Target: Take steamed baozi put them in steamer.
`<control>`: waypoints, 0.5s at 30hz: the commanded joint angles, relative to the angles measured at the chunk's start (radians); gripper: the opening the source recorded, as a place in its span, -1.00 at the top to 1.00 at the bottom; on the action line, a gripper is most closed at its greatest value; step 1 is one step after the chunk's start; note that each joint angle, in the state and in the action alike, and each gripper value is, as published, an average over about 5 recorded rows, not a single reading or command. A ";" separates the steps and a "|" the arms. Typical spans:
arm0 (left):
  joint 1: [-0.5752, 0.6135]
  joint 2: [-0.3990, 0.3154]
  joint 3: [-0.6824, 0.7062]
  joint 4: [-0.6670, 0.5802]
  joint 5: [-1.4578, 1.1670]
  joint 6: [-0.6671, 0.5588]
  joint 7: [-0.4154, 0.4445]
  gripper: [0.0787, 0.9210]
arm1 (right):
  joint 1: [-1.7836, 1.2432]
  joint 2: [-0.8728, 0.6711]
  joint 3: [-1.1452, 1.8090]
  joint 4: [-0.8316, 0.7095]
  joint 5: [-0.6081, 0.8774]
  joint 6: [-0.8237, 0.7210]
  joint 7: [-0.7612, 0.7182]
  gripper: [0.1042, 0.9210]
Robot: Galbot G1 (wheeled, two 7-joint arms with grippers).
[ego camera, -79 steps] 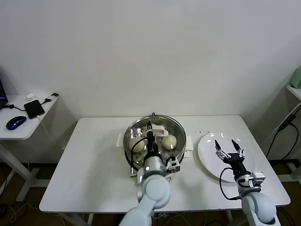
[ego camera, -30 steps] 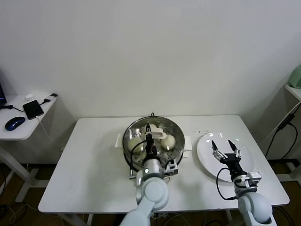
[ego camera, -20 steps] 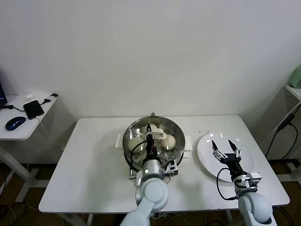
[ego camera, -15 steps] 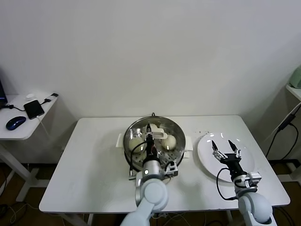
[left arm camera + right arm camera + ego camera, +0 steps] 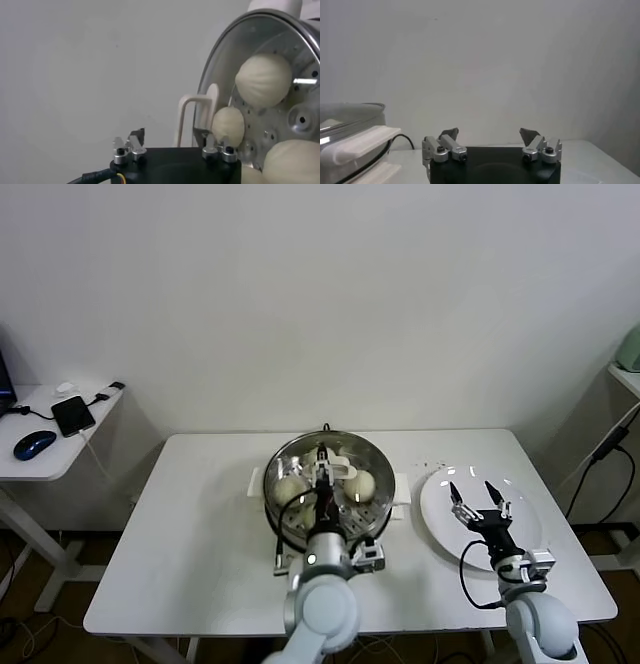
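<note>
Polished steel marks the steamer (image 5: 327, 489), standing mid-table on the white table (image 5: 190, 534) in the head view, with its perforated tray showing between the buns. From above, the left gripper (image 5: 324, 459) hangs over the pot's middle, its dark fingers parted and holding nothing; two steamed baozi (image 5: 290, 485) are plain there, one to the left of the gripper and one (image 5: 361, 483) to its right, while the arm covers a strip down the middle of the tray. The left wrist view fills that gap: inside the steamer (image 5: 220, 75) four cream buns sit on the holed tray, one high (image 5: 263, 80), a smaller-looking one (image 5: 228, 126) lower down, another (image 5: 292, 160) at the edge, and a sliver of a fourth at the gripper body. Further right in the head view a flat white plate (image 5: 440, 519) holds no buns, and the right gripper (image 5: 478, 502) hovers over it, jaws spread wide and empty. The right wrist view shows those fingers (image 5: 448, 136) apart, with the steamer's rim (image 5: 350, 117) off to one side.
</note>
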 commanded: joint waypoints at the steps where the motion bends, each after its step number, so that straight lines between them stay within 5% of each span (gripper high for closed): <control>1: 0.041 0.028 -0.001 -0.109 -0.001 -0.011 0.013 -0.45 | 0.000 0.000 0.000 0.000 0.000 0.001 0.000 -0.76; 6: 0.075 0.037 -0.014 -0.166 0.005 -0.012 0.019 -0.72 | 0.000 0.000 -0.003 -0.001 0.001 -0.001 0.000 -0.76; 15: 0.221 0.074 -0.136 -0.293 -0.056 -0.090 -0.035 -0.77 | -0.016 0.023 -0.022 0.013 0.012 0.003 -0.002 -0.76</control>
